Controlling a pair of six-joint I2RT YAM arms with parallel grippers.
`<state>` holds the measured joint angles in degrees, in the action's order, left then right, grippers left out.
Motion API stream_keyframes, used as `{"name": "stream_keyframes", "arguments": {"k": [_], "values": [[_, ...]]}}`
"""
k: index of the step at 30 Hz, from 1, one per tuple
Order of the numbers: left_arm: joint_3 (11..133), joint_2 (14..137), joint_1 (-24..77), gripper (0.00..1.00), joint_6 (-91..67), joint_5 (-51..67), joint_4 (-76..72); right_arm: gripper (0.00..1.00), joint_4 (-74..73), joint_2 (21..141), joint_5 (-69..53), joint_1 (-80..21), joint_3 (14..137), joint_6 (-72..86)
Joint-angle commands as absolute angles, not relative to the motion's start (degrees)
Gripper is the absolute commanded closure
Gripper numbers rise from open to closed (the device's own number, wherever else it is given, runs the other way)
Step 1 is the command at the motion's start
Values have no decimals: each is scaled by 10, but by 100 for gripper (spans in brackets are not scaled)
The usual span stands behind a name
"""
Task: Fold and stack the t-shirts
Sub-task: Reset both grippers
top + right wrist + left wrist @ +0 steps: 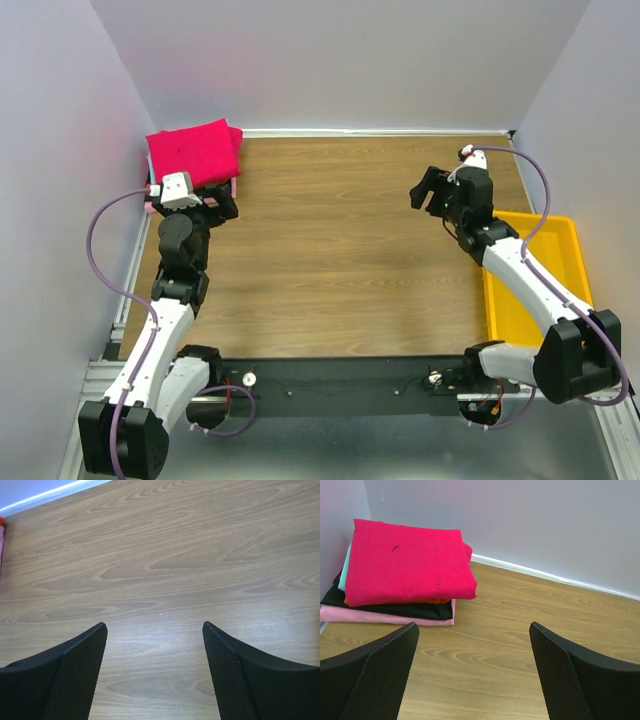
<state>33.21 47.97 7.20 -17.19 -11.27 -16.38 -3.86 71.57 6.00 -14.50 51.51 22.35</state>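
A stack of folded t-shirts sits in the far left corner of the table. The crimson t-shirt [192, 150] lies folded on top; in the left wrist view [405, 562] it covers an orange-red edge [420, 601], a black shirt [395, 610], a pink shirt [380, 617] at the bottom and a cyan edge [343, 572] at the left. My left gripper [222, 203] [475, 675] is open and empty, just in front of the stack. My right gripper [428, 190] [155, 672] is open and empty above bare wood at the right.
A yellow plastic bin [570, 240] stands at the right edge beside my right arm. Lilac walls close the table at the back and both sides. The wooden tabletop [340, 260] lies between the arms.
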Motion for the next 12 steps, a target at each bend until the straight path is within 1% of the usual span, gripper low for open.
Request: {"name": "stream_keyframes", "arguments": {"k": [1, 12], "values": [[323, 471, 75, 1, -157, -102, -200, 16, -18, 700, 89, -141, 505, 214], [323, 472, 74, 1, -155, -106, -202, 16, -12, 710, 105, -141, 504, 213]]}}
